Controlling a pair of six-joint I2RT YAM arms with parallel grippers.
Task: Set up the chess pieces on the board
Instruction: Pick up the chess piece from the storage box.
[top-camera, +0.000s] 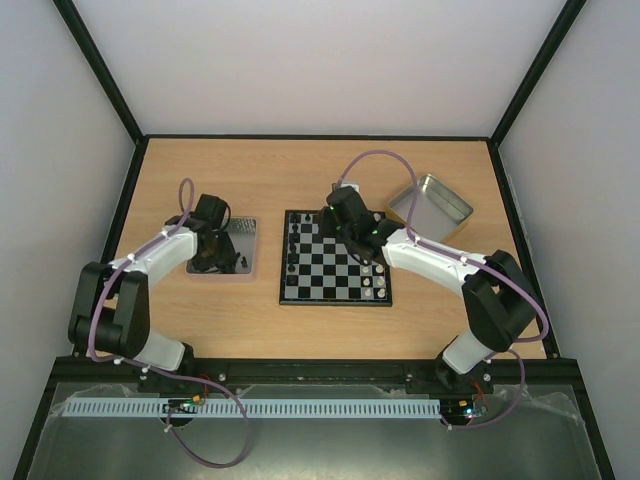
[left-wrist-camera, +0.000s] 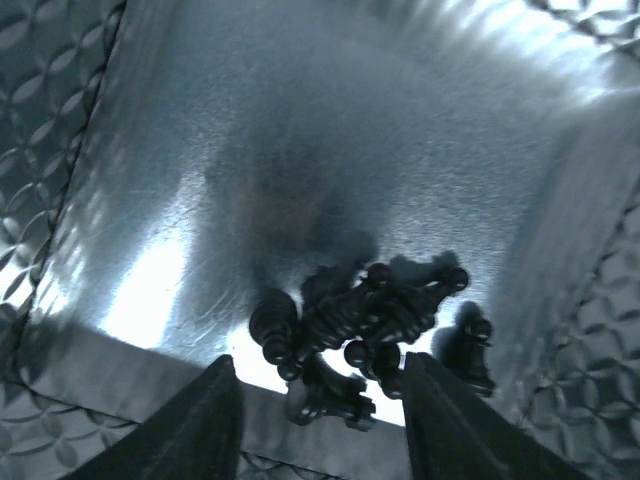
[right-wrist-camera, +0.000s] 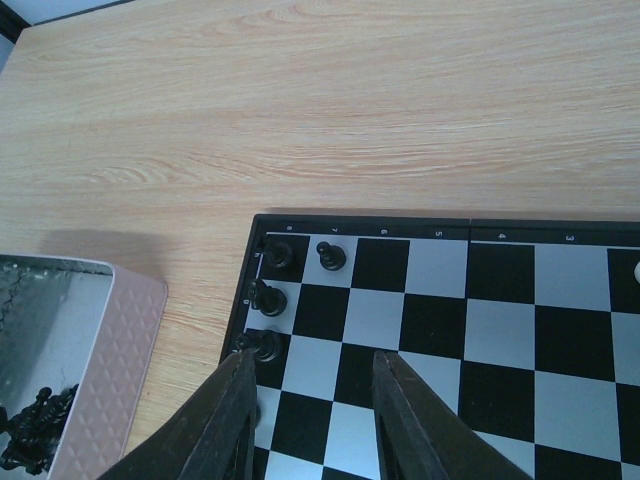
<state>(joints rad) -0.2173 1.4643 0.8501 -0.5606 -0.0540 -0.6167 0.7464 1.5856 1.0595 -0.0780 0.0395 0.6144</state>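
The board (top-camera: 335, 262) lies mid-table. Several black chess pieces stand along its left edge (top-camera: 293, 248); in the right wrist view, pieces (right-wrist-camera: 278, 257) (right-wrist-camera: 330, 256) (right-wrist-camera: 266, 297) stand in the board's (right-wrist-camera: 480, 330) edge squares. My right gripper (right-wrist-camera: 315, 420) is open and empty, low over the board's far left part (top-camera: 350, 235). My left gripper (left-wrist-camera: 320, 400) is open inside a metal tray (left-wrist-camera: 300, 150), over a heap of black chess pieces (left-wrist-camera: 375, 305). One piece (left-wrist-camera: 330, 395) lies between the fingers (left-wrist-camera: 215, 420), not clamped.
The left tray (top-camera: 245, 262) sits left of the board; its pink-sided wall (right-wrist-camera: 110, 370) shows in the right wrist view. An open metal tin (top-camera: 432, 203) stands at the back right. Pale pieces (top-camera: 376, 282) stand on the board's right columns.
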